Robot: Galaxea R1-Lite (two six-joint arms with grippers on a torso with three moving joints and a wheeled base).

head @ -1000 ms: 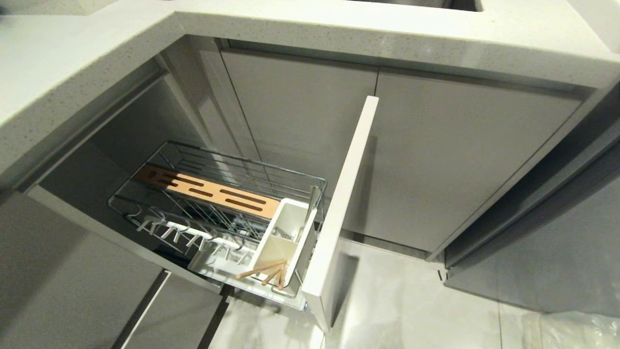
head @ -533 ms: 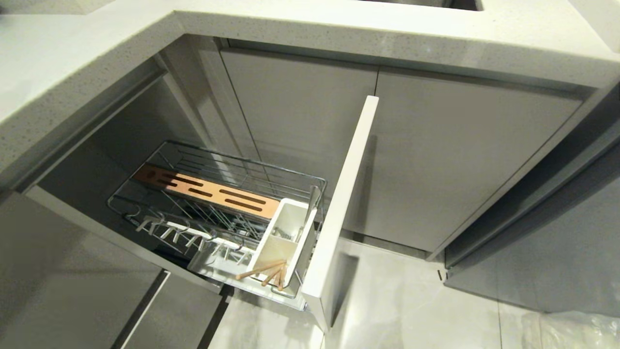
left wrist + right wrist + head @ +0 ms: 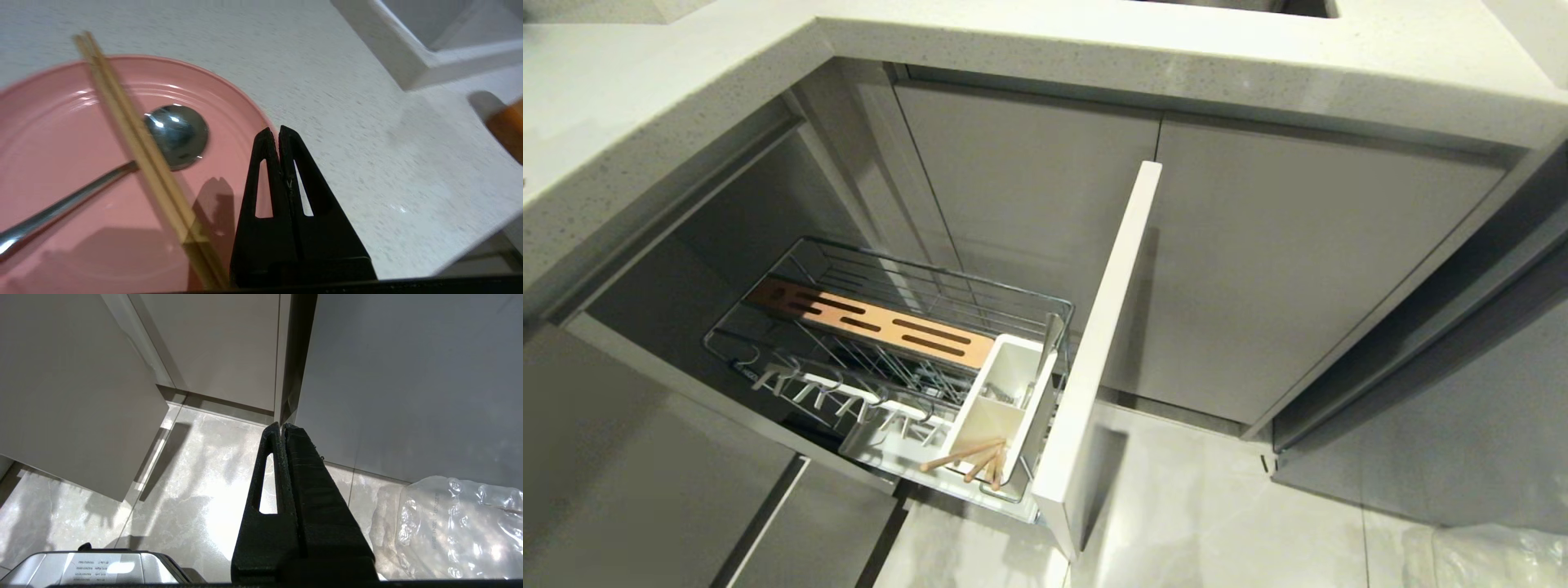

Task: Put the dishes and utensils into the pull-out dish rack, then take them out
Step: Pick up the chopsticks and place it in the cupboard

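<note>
Chopsticks (image 3: 139, 143) and spoon (image 3: 175, 136) resting across pink plate (image 3: 61, 163) near table (image 3: 347, 122) edge, awaiting pickup; left gripper (image 3: 279, 131) clenched empty above plate rim; right gripper (image 3: 281, 426) clenched, parked.

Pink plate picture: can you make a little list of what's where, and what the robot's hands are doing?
pink plate: on the white countertop
spoon: lying on the plate
chopsticks: lying across the spoon
left gripper: shut, empty, above the plate's edge
right gripper: shut, empty, above the floor
dish rack: pulled out, holds more chopsticks
</note>
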